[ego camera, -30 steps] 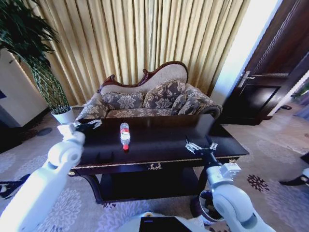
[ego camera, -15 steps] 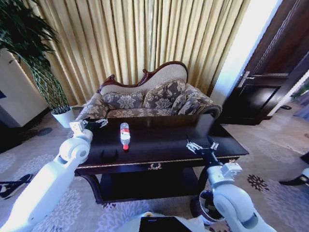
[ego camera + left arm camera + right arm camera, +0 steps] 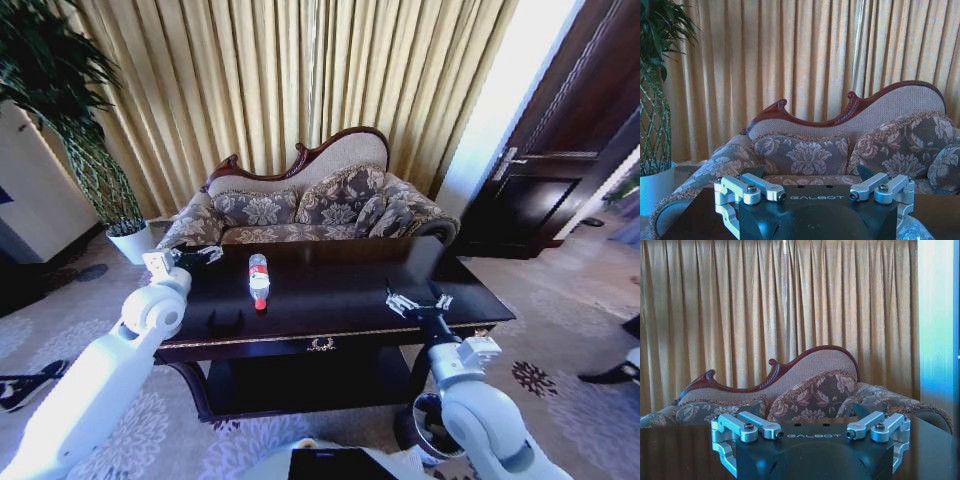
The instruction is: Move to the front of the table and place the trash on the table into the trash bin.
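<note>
Bin (image 3: 428, 425) sits lower right of the head view, on the carpet just off the table's front right corner, partly hidden behind the right arm. Its open mouth and part of its side show.

Right gripper (image 3: 418, 303) hovers over the table's (image 3: 340, 300) front right area, right of centre in frame, fingers spread and holding nothing. The right wrist view agrees: both jaws apart, nothing between them.

Left gripper (image 3: 192, 256) is at the table's far left corner, left of centre in frame, also spread wide and empty (the left wrist view shows both finger pairs far apart, dark tabletop below).

Bottle (image 3: 259, 279) lies on its side mid-table, a little left of frame centre, red cap toward the robot. It is near the left gripper but not touching it, and well apart from the right one. It is the only trash I can make out on the top.

Step in hand, as I read it: reach for the bottle with the left arm. To do it well:
- Close across the body near the label, jaws square to the long axis, so it can't roll away on the glossy top.
- Come down from above and stop short of the wood.
- Clear plastic will flex, so squeeze gently.
- The bin is on the opposite side, so carry across well above the right gripper.

Sofa (image 3: 310, 205) and curtain (image 3: 300, 80) fill the upper frame behind the table, not relevant.
</note>
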You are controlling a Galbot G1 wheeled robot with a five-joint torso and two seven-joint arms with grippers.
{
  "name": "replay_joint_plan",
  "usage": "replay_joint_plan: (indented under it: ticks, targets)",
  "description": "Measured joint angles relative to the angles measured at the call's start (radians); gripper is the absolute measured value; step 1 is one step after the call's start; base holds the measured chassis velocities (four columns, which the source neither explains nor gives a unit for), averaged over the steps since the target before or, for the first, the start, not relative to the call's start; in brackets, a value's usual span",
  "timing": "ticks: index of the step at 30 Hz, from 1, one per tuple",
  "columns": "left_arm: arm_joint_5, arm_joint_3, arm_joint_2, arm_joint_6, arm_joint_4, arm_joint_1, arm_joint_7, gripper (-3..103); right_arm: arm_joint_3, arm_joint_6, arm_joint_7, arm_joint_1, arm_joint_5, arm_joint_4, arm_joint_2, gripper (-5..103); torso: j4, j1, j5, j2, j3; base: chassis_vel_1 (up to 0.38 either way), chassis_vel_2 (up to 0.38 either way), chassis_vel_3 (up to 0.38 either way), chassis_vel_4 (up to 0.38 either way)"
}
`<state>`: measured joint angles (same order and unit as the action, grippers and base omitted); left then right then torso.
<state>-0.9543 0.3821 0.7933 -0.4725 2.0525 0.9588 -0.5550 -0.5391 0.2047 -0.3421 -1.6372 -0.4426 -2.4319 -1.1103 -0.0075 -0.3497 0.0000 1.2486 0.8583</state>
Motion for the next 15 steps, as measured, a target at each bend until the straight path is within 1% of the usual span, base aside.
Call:
replay_joint_plan:
  ticks: [15]
  targets:
    - [0.000,0.001,0.000,0.001,0.000,0.001,0.001,100,0.000,0.000,0.000,0.000,0.000,0.000,0.000,100,0.0000,0.000,0.0000,0.000,0.000,0.000,0.000,0.000,0.000]
